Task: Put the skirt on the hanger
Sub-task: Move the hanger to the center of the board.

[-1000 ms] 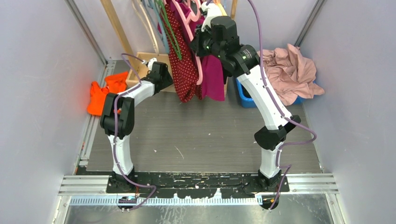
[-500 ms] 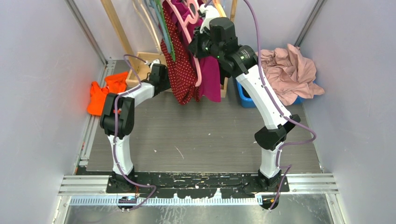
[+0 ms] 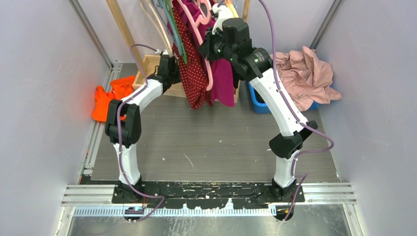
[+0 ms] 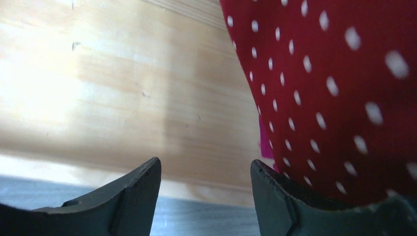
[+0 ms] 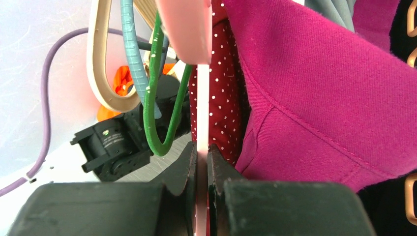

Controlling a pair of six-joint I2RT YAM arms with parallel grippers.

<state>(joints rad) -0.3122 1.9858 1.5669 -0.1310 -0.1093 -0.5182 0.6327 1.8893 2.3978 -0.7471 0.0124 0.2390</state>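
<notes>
The dark red white-dotted skirt [image 3: 193,73] hangs at the back of the cell, draped over the thin pink hanger [image 3: 209,73]. My right gripper [image 3: 210,46] is shut on the hanger's thin pink edge [image 5: 201,123], its fingertips [image 5: 189,157] pinching it from both sides, with the skirt [image 5: 223,98] just behind. My left gripper [image 3: 174,71] sits at the skirt's left side. In the left wrist view it [image 4: 205,167] is open with nothing between the jaws; the skirt [image 4: 344,98] hangs beyond its right finger [image 4: 275,196].
A plain magenta garment [image 3: 223,81] hangs right of the skirt. Green [image 5: 157,98] and tan wooden [image 5: 101,64] hangers hang on the left. A wooden rack base [image 3: 150,64] stands behind my left gripper. Orange cloth [image 3: 105,98] lies left. A pale pink garment [image 3: 305,76] covers a blue bin [image 3: 258,103].
My left gripper has moved up and back along the skirt's left side and opened a little wider. The skirt swung left, then back. The right gripper kept its hold on the hanger.
</notes>
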